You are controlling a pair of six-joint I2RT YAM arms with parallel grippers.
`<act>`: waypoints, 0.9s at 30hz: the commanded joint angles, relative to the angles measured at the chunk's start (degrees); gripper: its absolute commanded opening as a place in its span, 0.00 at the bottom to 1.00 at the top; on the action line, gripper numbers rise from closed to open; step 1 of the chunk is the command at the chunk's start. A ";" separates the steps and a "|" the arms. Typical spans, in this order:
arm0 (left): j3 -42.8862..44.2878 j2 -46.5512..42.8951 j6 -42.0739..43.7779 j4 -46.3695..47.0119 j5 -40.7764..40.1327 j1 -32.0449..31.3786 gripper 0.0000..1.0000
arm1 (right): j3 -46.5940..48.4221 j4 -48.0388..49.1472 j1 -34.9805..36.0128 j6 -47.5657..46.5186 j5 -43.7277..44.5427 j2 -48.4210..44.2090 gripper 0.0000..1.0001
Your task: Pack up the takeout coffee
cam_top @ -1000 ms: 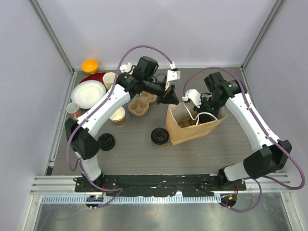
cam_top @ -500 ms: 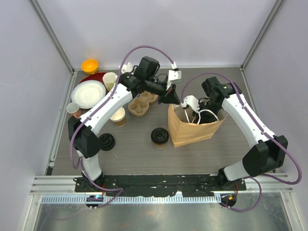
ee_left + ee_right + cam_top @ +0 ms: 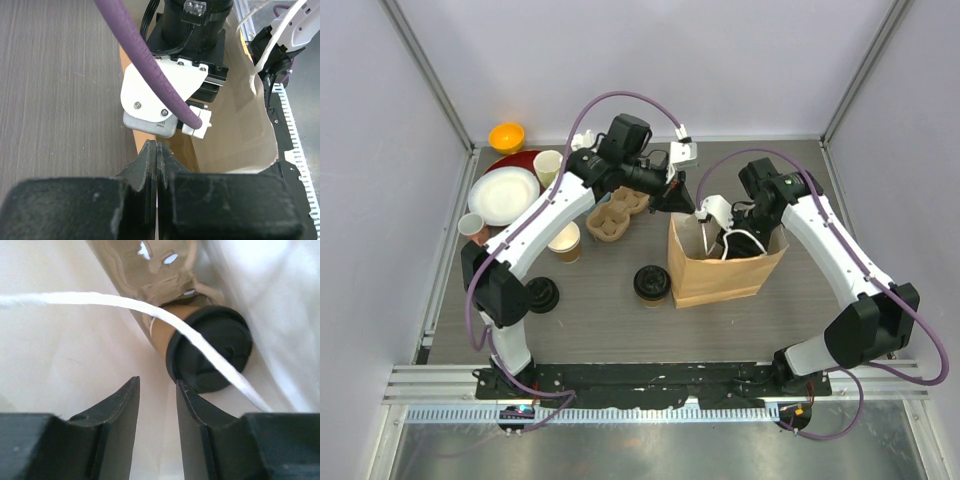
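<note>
Since second ago brown paper bag [image 3: 720,275] stands squarer. Right gripper [image 3: 157,385] now down in its mouth, jaws narrowly parted, empty. Brown kraft paper cup [image 3: 202,352] with black sip lid lies on side inside bag, just ahead-right of fingertips, lid facing them, long axis running away. White cord handle [image 3: 125,302] crosses lid, likely snag on retreat. Left gripper [image 3: 156,150] looks pinched shut on bag rim.

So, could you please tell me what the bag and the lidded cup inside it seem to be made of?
The bag: brown kraft paper, by its matte look and creases, pale inside, with white cord handles. The cup looks like brown paper; its lid seems to be black plastic, smooth and slightly glossy.
</note>
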 commanded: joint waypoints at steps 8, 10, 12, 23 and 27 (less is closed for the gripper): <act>2.17 0.02 0.04 -0.22 -0.57 0.27 0.00 | 5.33 -2.35 1.07 7.44 0.63 -6.57 0.52; 2.26 0.02 0.05 -0.40 -1.18 0.27 0.00 | 5.42 -2.00 0.99 8.15 0.71 -7.63 0.55; 2.35 0.02 0.13 -0.58 -1.98 0.27 0.00 | 6.38 -1.29 1.07 9.64 0.45 -8.86 0.56; 2.96 -0.16 -2.67 -0.40 -3.56 0.27 0.00 | 4.02 9.24 1.08 15.88 -3.94 -13.70 0.61; 3.49 -0.25 -5.31 0.65 -3.56 0.09 0.00 | 4.80 9.87 1.16 17.38 -6.31 -13.79 0.61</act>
